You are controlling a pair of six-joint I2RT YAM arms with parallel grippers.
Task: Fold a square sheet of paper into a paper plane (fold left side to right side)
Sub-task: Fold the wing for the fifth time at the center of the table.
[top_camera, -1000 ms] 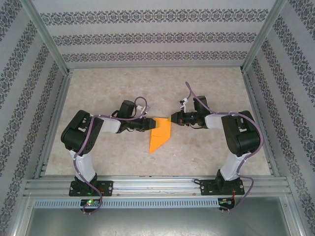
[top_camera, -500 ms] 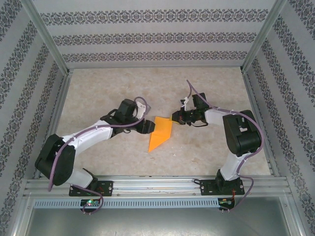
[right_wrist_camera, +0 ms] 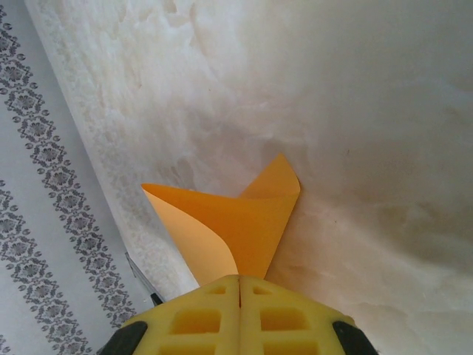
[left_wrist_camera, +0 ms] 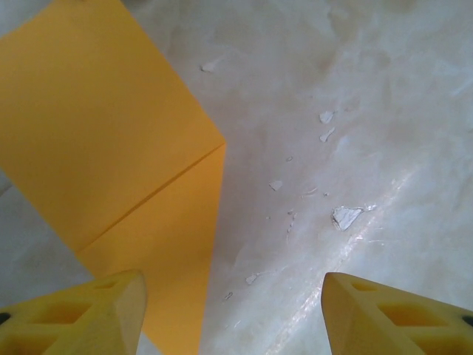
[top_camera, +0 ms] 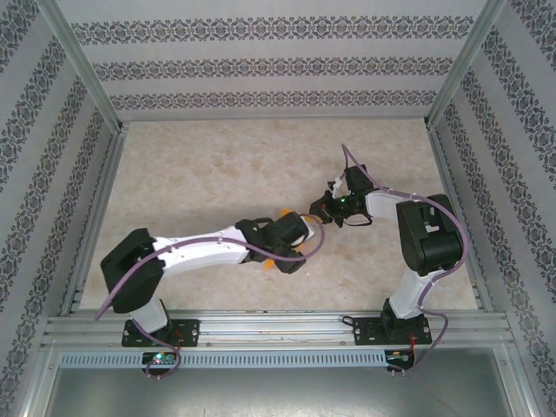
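Note:
The square sheet of paper [left_wrist_camera: 96,140] is bright orange and folded, with a diagonal crease, lying on the pale marbled table. My left gripper [left_wrist_camera: 233,314] hovers open over its pointed end; one yellow fingertip [left_wrist_camera: 81,310] is above the paper and the other above bare table. From above, the left gripper [top_camera: 300,236] and wrist cover most of the paper [top_camera: 286,214]. My right gripper [right_wrist_camera: 240,292] is shut on a corner of the paper [right_wrist_camera: 251,214], which curls up from the table toward its jaws. In the top view the right gripper [top_camera: 314,208] sits at the paper's far right corner.
White flecks and scuffs [left_wrist_camera: 346,216] mark the table surface right of the paper. Patterned walls with a metal frame [top_camera: 95,217] enclose the table on three sides. Purple cables loop off both arms.
The left arm has swung from the paper's left edge to reach across over the paper, its jaws spreading wider. The right gripper stayed shut on the paper and shifted slightly right.

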